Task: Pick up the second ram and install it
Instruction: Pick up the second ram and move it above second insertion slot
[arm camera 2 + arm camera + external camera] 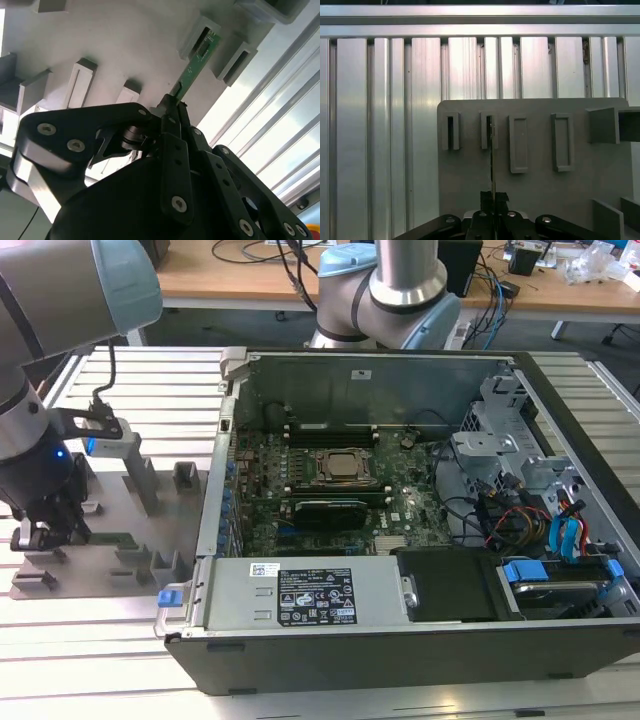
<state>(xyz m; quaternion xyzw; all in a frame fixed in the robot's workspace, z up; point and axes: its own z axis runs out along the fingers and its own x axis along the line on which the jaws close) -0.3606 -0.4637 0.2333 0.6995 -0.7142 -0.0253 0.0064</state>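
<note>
I'm at the pick-up step. My gripper (172,102) is pinched tight on the thin green ram stick (198,60), which is already out of its slot and just above the grey plastic fixture plate (540,200). Freeing it, I judge, called for a straight pull clear of the slot walls. The plate lies on a ribbed aluminium surface (385,125) beside the open computer case (400,490). A wooden desk (230,275) strewn with cables stands behind.

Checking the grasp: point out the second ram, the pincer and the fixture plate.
second ram (196,62), second wrist view, green board's middle.
pincer (171,102), second wrist view, between its fingertips.
fixture plate (540,200), first wrist view, bare grey surface.
</note>
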